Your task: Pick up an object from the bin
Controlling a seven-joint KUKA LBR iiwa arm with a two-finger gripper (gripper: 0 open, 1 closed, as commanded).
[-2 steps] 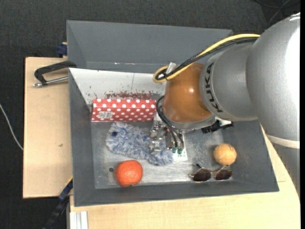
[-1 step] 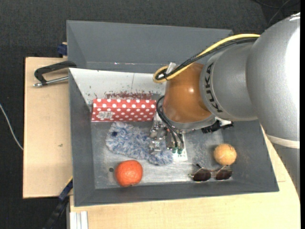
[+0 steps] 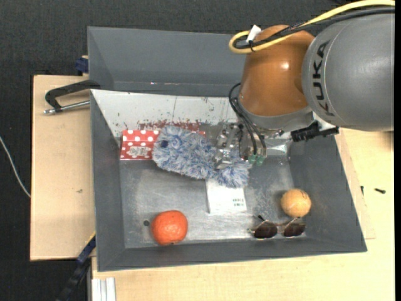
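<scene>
My gripper [image 3: 230, 150] hangs under the orange wrist cover, low over the right end of a fluffy blue-and-white duster [image 3: 188, 154] that lies across the back middle of the bin. The gripper's metal parts touch or overlap the duster's fluff. Just in front of the gripper a small white card [image 3: 226, 200] lies flat on the bin floor. A red box with white dots [image 3: 139, 144] sits at the duster's left end.
A red-orange ball [image 3: 169, 226] rests at the front left. A smaller yellow-orange ball [image 3: 295, 202] and a pair of sunglasses [image 3: 279, 229] lie at the front right. The arm comes in from the right over the bin's back right corner.
</scene>
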